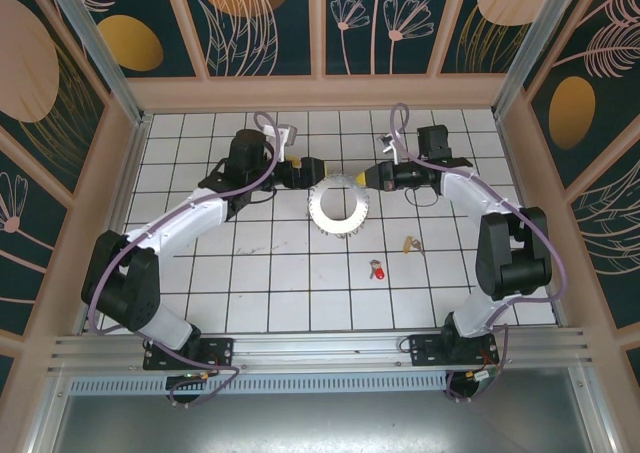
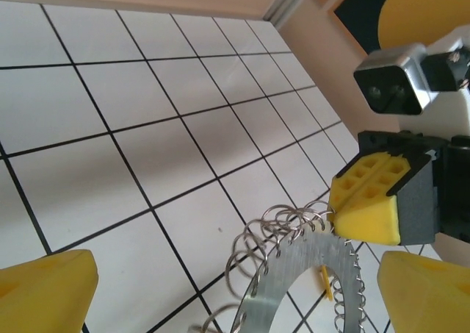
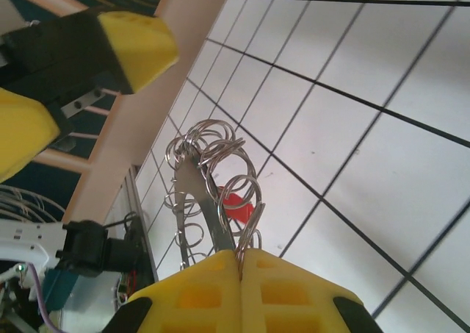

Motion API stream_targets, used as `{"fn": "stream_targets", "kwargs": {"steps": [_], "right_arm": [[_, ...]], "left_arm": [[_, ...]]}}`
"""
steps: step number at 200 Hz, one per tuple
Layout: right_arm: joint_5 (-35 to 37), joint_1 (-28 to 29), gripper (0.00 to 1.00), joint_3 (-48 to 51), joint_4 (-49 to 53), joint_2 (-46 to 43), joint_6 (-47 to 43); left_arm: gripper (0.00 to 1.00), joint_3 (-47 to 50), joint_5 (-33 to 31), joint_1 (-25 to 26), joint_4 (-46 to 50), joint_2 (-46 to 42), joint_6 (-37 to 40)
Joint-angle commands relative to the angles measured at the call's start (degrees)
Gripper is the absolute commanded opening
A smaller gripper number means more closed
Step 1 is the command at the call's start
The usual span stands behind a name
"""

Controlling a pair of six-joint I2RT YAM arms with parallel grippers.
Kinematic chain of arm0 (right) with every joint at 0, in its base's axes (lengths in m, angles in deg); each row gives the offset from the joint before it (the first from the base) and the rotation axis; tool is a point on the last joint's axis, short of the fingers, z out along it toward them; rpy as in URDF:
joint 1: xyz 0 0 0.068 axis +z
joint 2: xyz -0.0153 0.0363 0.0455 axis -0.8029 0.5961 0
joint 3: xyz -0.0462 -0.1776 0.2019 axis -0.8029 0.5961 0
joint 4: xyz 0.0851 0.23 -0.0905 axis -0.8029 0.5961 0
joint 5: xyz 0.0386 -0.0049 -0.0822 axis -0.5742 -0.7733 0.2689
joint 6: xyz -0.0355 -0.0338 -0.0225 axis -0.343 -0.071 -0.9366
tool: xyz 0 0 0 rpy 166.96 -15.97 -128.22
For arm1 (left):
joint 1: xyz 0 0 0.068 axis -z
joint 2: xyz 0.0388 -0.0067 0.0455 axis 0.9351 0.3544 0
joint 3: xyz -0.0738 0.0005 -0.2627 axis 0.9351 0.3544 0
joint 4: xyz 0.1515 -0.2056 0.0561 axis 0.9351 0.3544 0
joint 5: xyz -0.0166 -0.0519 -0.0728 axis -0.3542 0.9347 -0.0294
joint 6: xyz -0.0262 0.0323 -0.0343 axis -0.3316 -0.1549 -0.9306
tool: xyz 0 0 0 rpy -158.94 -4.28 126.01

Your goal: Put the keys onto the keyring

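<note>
Your right claw (image 3: 242,259) pinches the stiff, light keyring (image 1: 320,211) at its 2 o'clock rim; your left claw (image 1: 312,170) gapes at 11 o'clock. Take the tiny, likely slippery key (image 1: 378,270) by its red head.

White square tiles (image 1: 270,283) with dark grout lines are covering the work floor, and even light is reflecting off them. Pale wooden framing (image 1: 320,91) is bordering the floor on three sides. Dark teal wall panels (image 1: 265,23) with orange and cream botanical prints are standing above the framing. An aluminium rail (image 1: 320,351) is running along the near edge.
</note>
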Motion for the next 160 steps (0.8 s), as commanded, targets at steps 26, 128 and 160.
{"fn": "stream_targets", "kwargs": {"steps": [26,128,160], "right_arm": [[-3.9,2.1,0.00,-4.5,4.5,-2.0,-7.7],[-3.5,2.9,0.00,-7.5,6.5,-0.5,-12.3],[-3.1,3.0,0.00,-7.9,6.5,0.0,-12.4]], "left_arm": [[0.92,-7.5,12.3,-0.3,6.6,6.7,7.6],[0.64,-8.4,17.1,-0.3,11.1,8.4,12.1],[0.49,-8.6,17.3,-0.3,12.0,8.4,12.9]]}}
